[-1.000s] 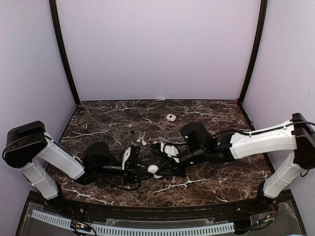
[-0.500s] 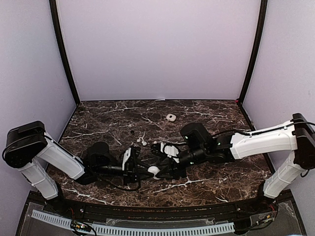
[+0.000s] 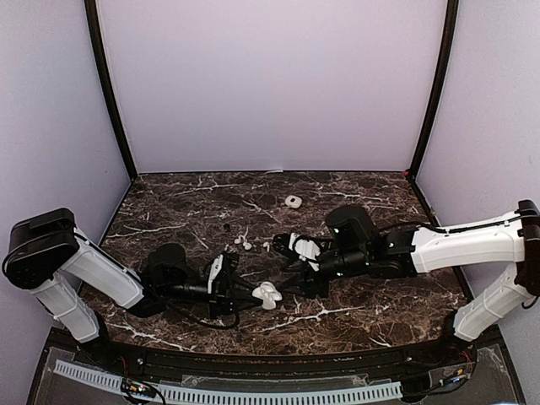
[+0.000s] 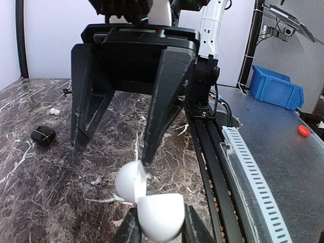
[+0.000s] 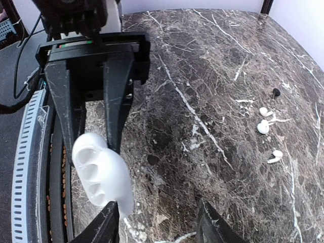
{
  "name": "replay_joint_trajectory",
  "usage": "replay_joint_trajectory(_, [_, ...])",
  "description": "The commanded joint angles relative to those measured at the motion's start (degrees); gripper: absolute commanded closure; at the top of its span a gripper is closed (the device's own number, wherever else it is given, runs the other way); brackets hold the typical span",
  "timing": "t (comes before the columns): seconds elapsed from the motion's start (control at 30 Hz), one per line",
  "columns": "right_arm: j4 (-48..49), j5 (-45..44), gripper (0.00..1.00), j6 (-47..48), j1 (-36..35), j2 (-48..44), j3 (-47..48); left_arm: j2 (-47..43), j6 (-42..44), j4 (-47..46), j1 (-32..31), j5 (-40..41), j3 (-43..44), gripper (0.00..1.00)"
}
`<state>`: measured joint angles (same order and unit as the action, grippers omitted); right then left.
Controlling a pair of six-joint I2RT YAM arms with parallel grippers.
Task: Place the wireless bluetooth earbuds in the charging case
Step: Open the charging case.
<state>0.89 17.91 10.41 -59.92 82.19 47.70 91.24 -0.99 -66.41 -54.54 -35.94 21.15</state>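
Note:
The white charging case (image 3: 268, 294) is pinched by its lower half between the jaws of my left gripper (image 4: 159, 229), well above the table near the front edge. Its lid (image 4: 128, 182) stands swung open. The right wrist view looks into the case (image 5: 98, 174) and its hollow pockets show. My right gripper (image 5: 159, 228) is open with nothing between its fingers, and the case sits just off its left fingertip. Three white wireless bluetooth earbuds (image 5: 263, 125) lie loose on the marble further back, also seen as earbuds (image 3: 245, 245) from above. A tiny black earbud (image 5: 275, 92) lies beyond them.
A second white pebble-shaped case (image 3: 293, 201) sits at the back centre of the marble table (image 3: 371, 202). A small dark oval object (image 4: 43, 135) lies on the table in the left wrist view. The slotted cable rail (image 3: 228, 392) runs along the front edge.
My right gripper has opened and drawn back to the right, away from the case. The case lid now stands open. My left gripper has closed tighter on the case.

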Motion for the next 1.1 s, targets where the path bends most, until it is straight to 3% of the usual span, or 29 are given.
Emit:
replay_joint_trajectory(0.0, [2.9, -2.3, 0.49, -1.2, 1.2, -2.4, -1.6, -1.3, 0.3, -1.8, -0.2, -1.6, -0.8, 0.85])
replay_joint_trajectory(0.43, [7.7, 1.0, 0.5, -2.1, 1.4, -5.0, -5.5, -2.0, -5.6, -9.1, 1.0, 1.9, -3.8, 0.85])
replay_joint_trajectory(0.63, [13.1, -4.0, 0.49, -6.0, 1.6, -7.2, -9.1, -4.5, -11.5, -15.4, 5.4, 0.9, -8.1, 0.85])
replay_joint_trajectory(0.67, [13.8, -5.4, 0.45, -7.8, 1.9, -7.2, -9.3, -5.3, -12.1, -16.1, 6.2, 0.7, -8.9, 0.85])
replay_joint_trajectory(0.77, [12.8, -11.1, 0.19, -17.4, 3.7, -6.3, -7.3, -8.6, -13.0, -14.1, 8.3, 0.3, -10.7, 0.85])
replay_joint_trajectory(0.8, [11.3, -12.2, 0.17, -18.7, 4.5, -5.5, -6.1, -9.9, -13.5, -12.8, 9.1, 0.3, -11.2, 0.85])
replay_joint_trajectory(0.93, [6.1, -11.6, 0.23, -21.6, 7.8, -0.3, -1.0, -17.2, -15.5, -5.3, 13.1, -0.3, -12.1, 0.84])
replay_joint_trajectory(1.07, [5.5, -18.1, 0.36, -22.1, 8.3, 3.4, 1.7, -27.3, -14.5, 6.4, 15.8, 2.9, -11.8, 0.84])
